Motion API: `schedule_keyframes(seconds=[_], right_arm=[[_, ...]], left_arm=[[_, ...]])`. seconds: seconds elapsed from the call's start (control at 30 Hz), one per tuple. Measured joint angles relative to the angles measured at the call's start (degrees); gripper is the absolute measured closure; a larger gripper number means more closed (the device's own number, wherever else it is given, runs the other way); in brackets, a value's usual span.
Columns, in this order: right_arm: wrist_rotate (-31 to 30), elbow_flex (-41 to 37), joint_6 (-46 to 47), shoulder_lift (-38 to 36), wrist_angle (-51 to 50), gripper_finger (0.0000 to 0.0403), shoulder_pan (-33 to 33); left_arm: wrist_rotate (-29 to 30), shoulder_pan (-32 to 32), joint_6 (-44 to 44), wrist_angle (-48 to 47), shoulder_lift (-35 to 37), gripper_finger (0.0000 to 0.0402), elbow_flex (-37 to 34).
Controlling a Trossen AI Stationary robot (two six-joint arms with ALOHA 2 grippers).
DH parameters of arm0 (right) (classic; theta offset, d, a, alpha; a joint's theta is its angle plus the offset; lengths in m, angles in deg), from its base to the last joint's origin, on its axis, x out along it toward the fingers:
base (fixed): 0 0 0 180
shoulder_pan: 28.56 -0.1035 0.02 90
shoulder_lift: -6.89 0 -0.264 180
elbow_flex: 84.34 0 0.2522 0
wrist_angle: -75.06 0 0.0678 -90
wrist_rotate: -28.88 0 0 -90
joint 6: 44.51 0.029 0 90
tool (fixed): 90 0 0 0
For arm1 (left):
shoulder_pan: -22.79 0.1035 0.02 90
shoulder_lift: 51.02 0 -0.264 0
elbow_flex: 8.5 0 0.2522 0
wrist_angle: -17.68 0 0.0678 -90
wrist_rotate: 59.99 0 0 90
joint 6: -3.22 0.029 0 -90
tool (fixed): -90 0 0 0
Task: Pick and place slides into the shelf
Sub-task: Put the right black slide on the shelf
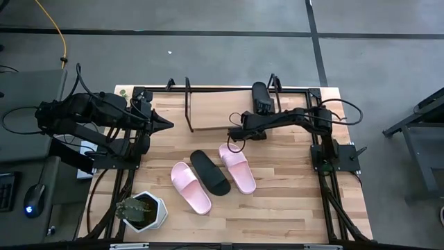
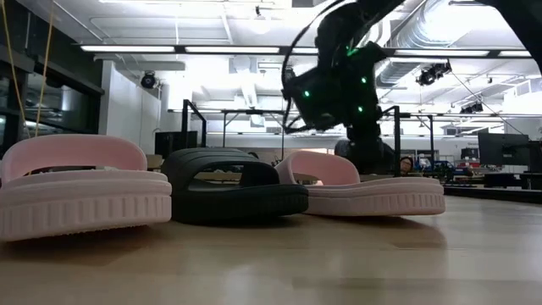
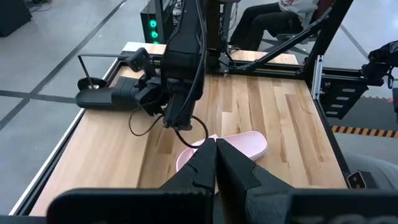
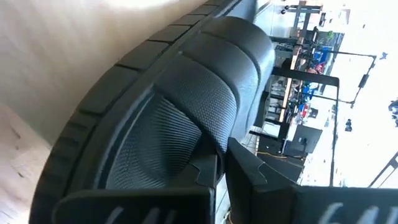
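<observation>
Black rubber fills the right wrist view: a black slide lies right in front of the right gripper, whose fingers are closed on the slide's strap and hold it. From above, that slide sits on the shelf, at its right end on the far side of the table, and the right gripper still holds it with the arm reaching in from the right. So one slide looks nearly placed, and the step in hand appears to be the end of that placement. Three slides remain on the bare wood nearer the middle: a pink slide on the left, a second black slide touching or just beside it, and another pink slide on the right. The low view shows the same three in a row. The left gripper waits at the far left beside the shelf, fingers closed to a point and empty. The likely next move calls for the right arm to spread its fingers and let go of the black slide, draw clear of the shelf, and come down over the strap of the nearest pink slide without nudging the black one beside it. A plant pot stands at the near left corner, well apart.
</observation>
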State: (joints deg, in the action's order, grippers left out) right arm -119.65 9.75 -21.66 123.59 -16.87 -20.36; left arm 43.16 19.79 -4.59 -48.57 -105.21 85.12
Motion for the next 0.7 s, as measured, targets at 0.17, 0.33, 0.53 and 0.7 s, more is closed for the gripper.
schedule_keyframes(seconds=[0.17, 0.33, 0.53, 0.7], right_arm=[[0.6, -3.4, -0.9, 0.0, 3.5, 0.0402, 0.0], [1.1, -4.2, -0.8, 0.0, 4.8, 0.0402, 0.0], [1.4, -4.2, -0.8, 0.0, 5.3, 0.0402, 0.0], [1.5, -4.2, -0.8, 0.0, 5.3, 0.0402, 0.0]], left_arm=[[0.0, 0.0, 0.0, 0.0, 0.0, 0.0401, 0.0], [0.0, 0.0, 0.0, 0.0, 0.0, 0.0401, 0.0], [0.0, 0.0, 0.0, 0.0, 0.0, 0.0401, 0.0], [0.0, 0.0, 0.0, 0.0, 0.0, 0.0401, 0.0]])
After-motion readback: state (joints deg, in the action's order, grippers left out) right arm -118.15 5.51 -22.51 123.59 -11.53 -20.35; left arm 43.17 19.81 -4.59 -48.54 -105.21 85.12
